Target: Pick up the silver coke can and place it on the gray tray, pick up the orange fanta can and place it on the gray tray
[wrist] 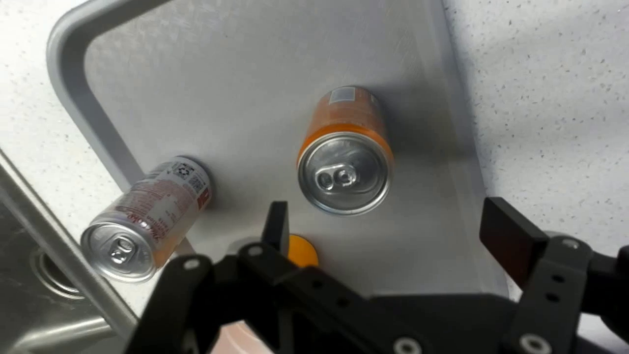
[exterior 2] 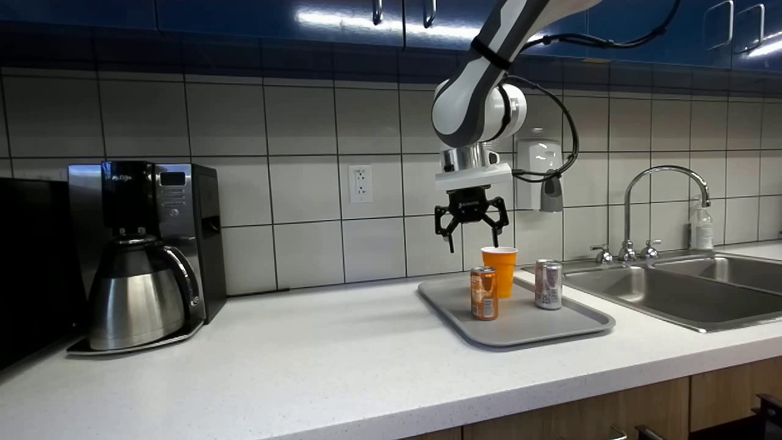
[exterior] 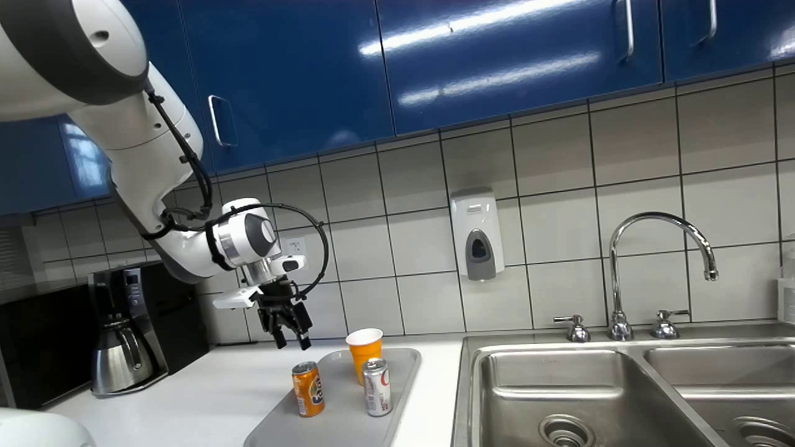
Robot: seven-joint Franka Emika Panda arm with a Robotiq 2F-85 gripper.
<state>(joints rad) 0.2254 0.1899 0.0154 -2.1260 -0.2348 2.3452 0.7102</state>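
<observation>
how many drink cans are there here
2: the orange fanta can and the silver coke can, both standing upright on the gray tray, the silver one nearer the sink. Its outline looks doubled in an exterior view, but the wrist view shows one can there.

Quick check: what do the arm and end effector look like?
The arm is white and rounded with dark gray bands, black straps and a looping black cable. Past a silver collar and white bracket comes the black end effector, with angular, jointed fingers and small lettering too blurred to read.
</observation>
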